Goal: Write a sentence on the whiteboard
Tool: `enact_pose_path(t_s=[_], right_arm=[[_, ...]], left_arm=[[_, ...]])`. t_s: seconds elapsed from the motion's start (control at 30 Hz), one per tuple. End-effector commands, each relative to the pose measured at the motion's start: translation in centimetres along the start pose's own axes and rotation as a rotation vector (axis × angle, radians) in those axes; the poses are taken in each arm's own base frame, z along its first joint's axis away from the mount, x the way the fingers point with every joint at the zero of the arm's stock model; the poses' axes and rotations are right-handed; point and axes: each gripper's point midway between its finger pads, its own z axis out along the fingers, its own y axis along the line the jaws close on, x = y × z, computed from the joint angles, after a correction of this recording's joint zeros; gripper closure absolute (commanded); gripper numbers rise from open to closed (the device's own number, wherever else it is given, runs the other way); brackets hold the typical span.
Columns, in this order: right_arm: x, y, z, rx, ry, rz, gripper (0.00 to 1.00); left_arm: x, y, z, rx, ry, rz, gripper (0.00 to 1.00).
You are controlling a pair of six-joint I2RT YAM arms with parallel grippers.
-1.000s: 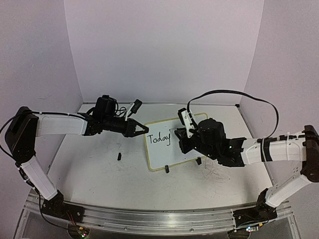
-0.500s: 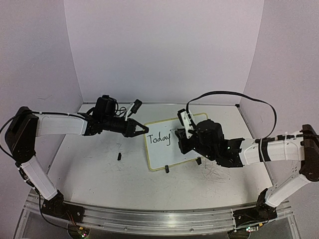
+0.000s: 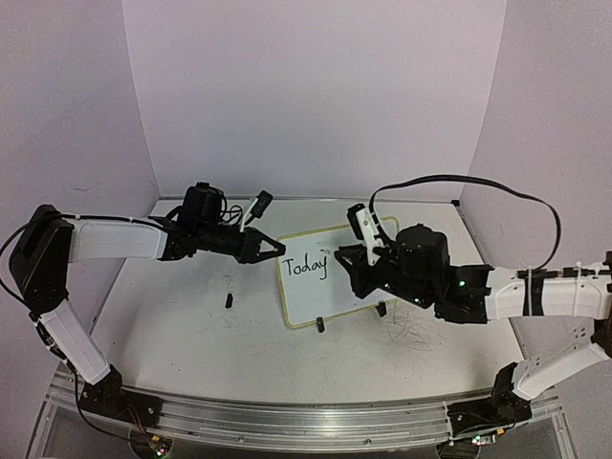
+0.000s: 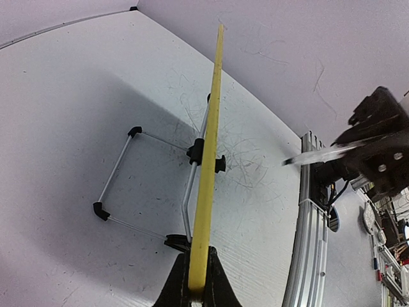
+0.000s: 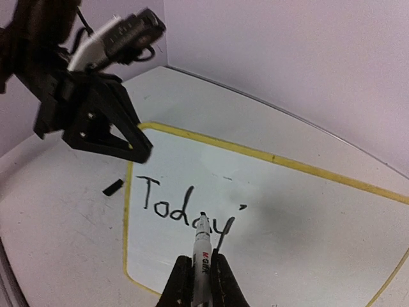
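- Board (image 3: 323, 298) stands near centre of worktop (image 3: 191, 335), propped at a slant; white face, rounded corners, thin yellow rim.
- Seen edge-on from L wrist, board (image 4: 209, 160) is just a yellow strip, with a wire stand (image 4: 118, 182) behind it and a black clip (image 4: 206, 154) on the rim.
- Sentence (image 3: 306, 267), black marker handwriting in the upper L part of the face, reads only "Today" plus an apostrophe.
- From R wrist, lettering (image 5: 167, 203) slopes down to the right; rest of board (image 5: 300, 217) is bare.
- L fingers (image 3: 278, 250) are clamped narrow on the board's upper L corner; wrist view shows L fingers (image 4: 196, 284) pinching the yellow rim between them.
- R fingers (image 3: 352, 268) hang over the board just right of the word; R fingers (image 5: 199, 281) are closed tight on a white marker (image 5: 202, 246), tip forward.
- Marker tip sits over the "a", hiding most of that letter; can't tell if the tip touches the face.
- Board's R half is largely covered by the R arm in the top view; one black foot (image 3: 320, 325) shows at the near edge, another (image 3: 381, 308) partly under the arm.
- Small black bit (image 3: 229, 300) lies on the worktop L of board, apart from it; too small to ID.
- Faint grey scribbles (image 3: 413, 335) mark the worktop near the R arm.
- Board's far R corner is cut off in R wrist view.
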Motion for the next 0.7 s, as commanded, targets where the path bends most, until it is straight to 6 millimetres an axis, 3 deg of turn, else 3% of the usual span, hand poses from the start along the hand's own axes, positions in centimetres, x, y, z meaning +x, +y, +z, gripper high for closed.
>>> enact_pose_path(t_s=[0.0, 0.07, 0.2, 0.67], right_arm=[[-2.5, -1.1, -1.3, 0.053, -0.069, 0.022, 1.00], [-1.5, -2.1, -0.7, 0.119, -0.045, -0.001, 1.00], [-0.2, -2.2, 0.7, 0.146, -0.008, -0.034, 1.00], [0.7, -2.5, 1.9, 0.181, 0.006, -0.033, 1.00]], left_arm=[[-3.1, -0.3, -1.4, -0.053, -0.086, 0.097, 1.00], [-3.0, -0.3, -1.4, -0.054, -0.085, 0.097, 1.00], [-3.0, -0.3, -1.5, -0.056, -0.085, 0.096, 1.00], [-3.2, -0.4, -1.6, -0.058, -0.090, 0.101, 1.00]])
